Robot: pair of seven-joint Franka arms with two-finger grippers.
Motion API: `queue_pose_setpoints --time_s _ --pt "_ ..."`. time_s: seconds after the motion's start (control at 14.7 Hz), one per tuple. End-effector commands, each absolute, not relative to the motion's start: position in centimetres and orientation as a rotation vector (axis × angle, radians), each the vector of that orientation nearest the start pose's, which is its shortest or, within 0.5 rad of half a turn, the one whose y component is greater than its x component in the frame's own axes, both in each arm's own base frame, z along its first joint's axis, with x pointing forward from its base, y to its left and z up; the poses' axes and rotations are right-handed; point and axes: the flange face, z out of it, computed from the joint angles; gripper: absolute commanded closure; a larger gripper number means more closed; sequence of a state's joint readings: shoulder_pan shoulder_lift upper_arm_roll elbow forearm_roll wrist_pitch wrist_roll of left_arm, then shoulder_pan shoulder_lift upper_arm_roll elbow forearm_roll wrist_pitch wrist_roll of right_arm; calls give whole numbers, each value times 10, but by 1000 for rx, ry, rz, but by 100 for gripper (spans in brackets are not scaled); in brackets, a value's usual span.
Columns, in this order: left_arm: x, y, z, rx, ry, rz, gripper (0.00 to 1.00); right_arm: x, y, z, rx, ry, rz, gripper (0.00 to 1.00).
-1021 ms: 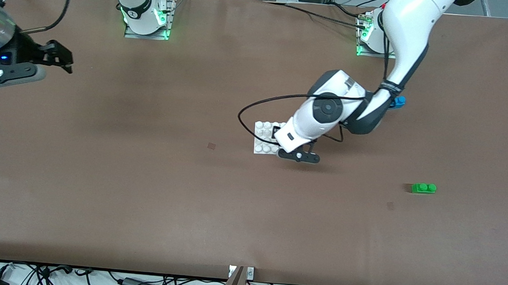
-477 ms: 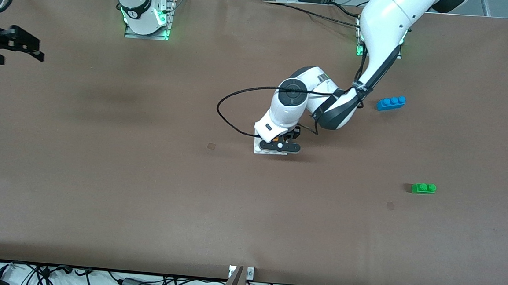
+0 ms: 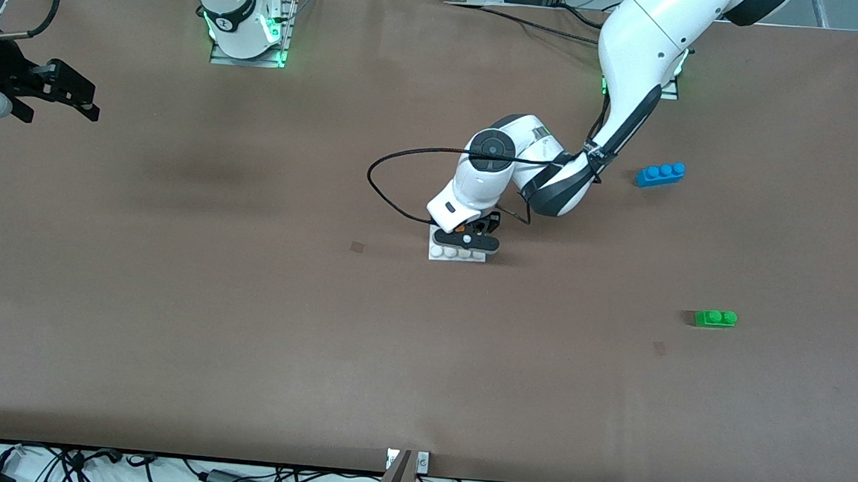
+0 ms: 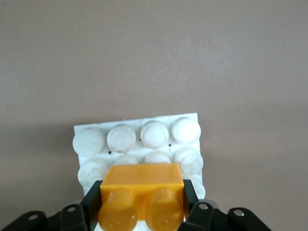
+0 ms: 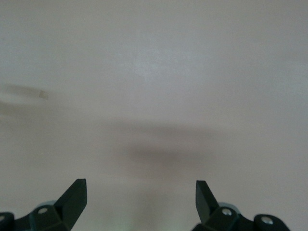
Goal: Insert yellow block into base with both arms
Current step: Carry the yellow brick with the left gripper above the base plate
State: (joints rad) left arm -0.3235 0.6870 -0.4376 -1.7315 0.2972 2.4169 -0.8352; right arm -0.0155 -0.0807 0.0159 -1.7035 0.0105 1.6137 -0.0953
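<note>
nearest the front camera lies the green brick (image 3: 715, 318), then the base (image 3: 458, 254) at mid-table, over which my left gripper (image 3: 466, 240) hangs clamped on the yellow block (image 4: 141, 194); farther off sit the blue brick (image 3: 660, 175) and, over the right arm's end of the table, my waiting right gripper (image 3: 58, 92) with fingers apart. i judge the step in hand to be seating the block on the base's studs, which next calls for a square downward press. i read no brand, label or writing anywhere.
</note>
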Motion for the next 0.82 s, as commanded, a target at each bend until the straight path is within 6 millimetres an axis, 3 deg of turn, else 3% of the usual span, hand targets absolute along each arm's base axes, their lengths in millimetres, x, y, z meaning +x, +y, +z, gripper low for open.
queue_pose_setpoints --time_s 0.0,0.75 --pt "494 -438 230 -3208 83 -52 42 538 1 606 -3116 -122 10 0" --pt "486 -438 213 -3161 104 -47 42 538 8 607 -3111 -141 8 0"
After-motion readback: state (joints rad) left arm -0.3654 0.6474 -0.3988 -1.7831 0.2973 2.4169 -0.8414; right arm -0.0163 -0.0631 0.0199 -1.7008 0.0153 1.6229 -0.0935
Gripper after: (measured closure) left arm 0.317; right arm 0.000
